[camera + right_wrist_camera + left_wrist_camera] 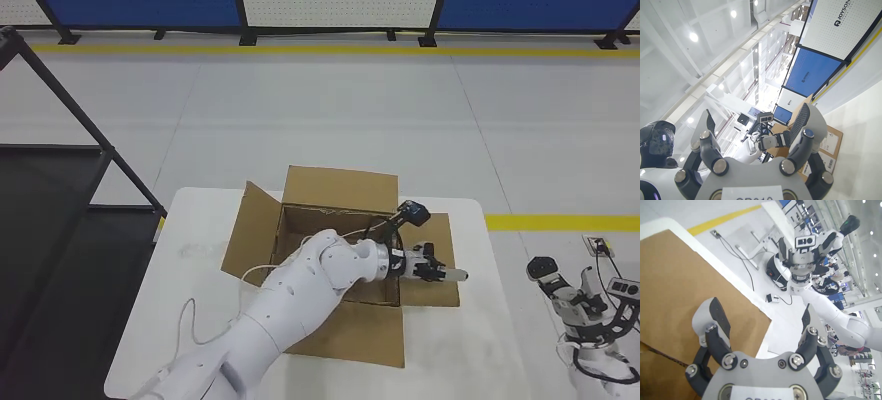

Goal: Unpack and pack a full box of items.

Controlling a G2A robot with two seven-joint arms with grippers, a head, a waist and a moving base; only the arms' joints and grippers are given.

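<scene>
Inside box (335,190), L arm (300,300) half-blocks my view; left pincer (762,305) wide apart, empty, over flap (677,285); right pincer (757,108) wide apart, empty, beside table.

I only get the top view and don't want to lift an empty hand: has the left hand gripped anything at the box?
Observer: No. The left hand is open and empty above the cardboard flap.
Operator: Is the right hand free to help?
Observer: The right hand is open and empty too.
Operator: Which way does it face?
Observer: Upward, toward the ceiling lights.
</scene>
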